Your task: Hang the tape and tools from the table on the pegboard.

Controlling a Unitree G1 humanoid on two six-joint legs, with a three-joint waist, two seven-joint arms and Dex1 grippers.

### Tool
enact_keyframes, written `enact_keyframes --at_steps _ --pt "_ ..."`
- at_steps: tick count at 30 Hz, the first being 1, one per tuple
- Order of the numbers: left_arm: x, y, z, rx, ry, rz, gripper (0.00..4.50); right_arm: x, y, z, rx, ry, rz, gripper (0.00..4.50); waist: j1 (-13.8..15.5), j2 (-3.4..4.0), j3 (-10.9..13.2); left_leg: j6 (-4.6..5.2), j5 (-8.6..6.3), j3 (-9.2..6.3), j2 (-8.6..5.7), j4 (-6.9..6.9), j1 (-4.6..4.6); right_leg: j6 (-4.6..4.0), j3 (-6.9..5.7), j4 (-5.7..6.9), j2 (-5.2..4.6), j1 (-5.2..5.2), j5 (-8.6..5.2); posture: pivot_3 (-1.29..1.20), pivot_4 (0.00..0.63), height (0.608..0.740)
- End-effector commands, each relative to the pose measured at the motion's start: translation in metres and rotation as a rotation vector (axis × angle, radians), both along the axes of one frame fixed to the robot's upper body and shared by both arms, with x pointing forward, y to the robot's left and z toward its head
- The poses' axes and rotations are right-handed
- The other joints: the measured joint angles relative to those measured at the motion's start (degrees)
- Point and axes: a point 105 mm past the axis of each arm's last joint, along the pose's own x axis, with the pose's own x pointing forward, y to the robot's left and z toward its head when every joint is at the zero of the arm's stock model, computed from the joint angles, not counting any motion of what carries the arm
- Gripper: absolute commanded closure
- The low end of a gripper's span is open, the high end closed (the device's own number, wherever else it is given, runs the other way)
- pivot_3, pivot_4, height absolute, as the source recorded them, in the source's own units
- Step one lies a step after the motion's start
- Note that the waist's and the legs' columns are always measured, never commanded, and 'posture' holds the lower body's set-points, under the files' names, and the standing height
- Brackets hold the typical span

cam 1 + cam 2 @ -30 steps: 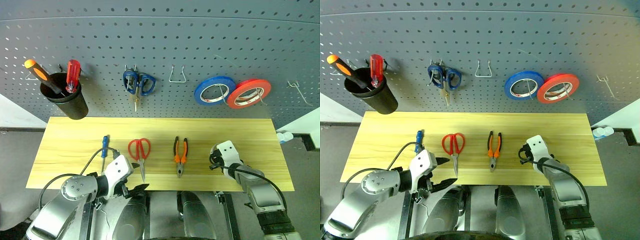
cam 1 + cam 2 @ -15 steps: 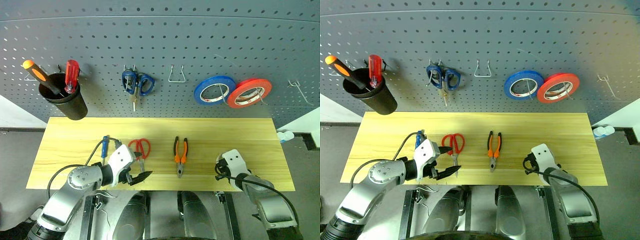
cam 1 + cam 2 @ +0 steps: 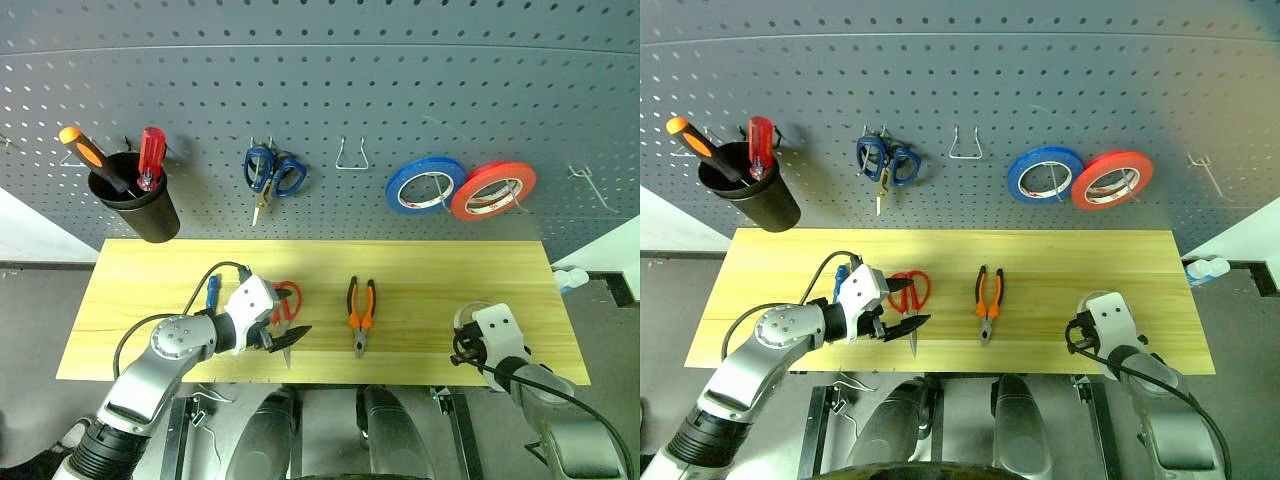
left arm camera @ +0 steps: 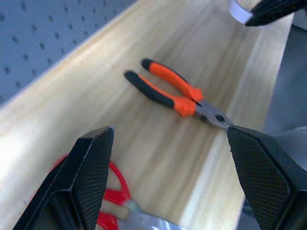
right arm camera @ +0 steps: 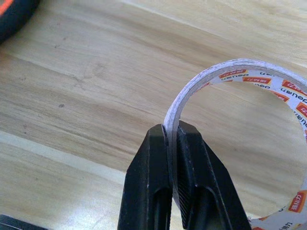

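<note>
The right pincer is clamped on the wall of the white tape roll, one black finger inside the ring and one outside, the reddish print showing on the inner core; the roll is held near the right front part of the desk, whether lifted or touching I cannot tell; the left pincer stands wide apart over the red-handled scissors, holding nothing, its left finger partly hiding the red loops in the left wrist view, whether touching them I cannot tell; the pliers with orange-and-black handles lie flat near the middle of the desk, jaws toward the front edge, well apart from both pincers; the small blue-handled screwdriver lies just beside the left arm, partly hidden by it; on the pegboard hang the blue-handled scissors, an empty wire hook, a blue tape roll and a red tape roll overlapping at their edges; a black cup at the left of the board holds an orange screwdriver and a red screwdriver.
</note>
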Motion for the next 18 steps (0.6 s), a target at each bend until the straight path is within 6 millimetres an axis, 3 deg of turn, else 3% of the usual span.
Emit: enact_keyframes --at_steps 1,9,18 --pt "0.000 -0.006 0.005 -0.015 -0.033 -0.029 0.58 0.000 -0.001 0.014 -0.003 -0.067 -0.011 4.44 -0.1 0.04 -0.5 -0.01 0.00 0.01 0.00 0.02 0.02 0.00 0.00 0.04 0.01 0.01 0.00 -0.01 0.172 0.723" --pt "-0.001 -0.007 0.010 -0.040 -0.054 -0.037 0.58 0.005 0.000 0.020 0.000 -0.098 -0.003 4.44 0.0 0.21 -1.6 -0.04 0.03 0.03 0.00 0.11 0.10 -0.01 0.03 0.29 0.03 0.02 0.00 -0.01 0.160 0.723" --pt "-0.022 -0.017 0.026 -0.158 -0.111 -0.174 0.58 0.016 -0.005 0.025 -0.022 -0.119 0.008 4.44 0.0 0.27 -2.7 -0.05 0.05 0.10 0.00 0.17 0.17 -0.01 0.11 0.44 0.04 0.02 0.00 -0.01 0.150 0.723"
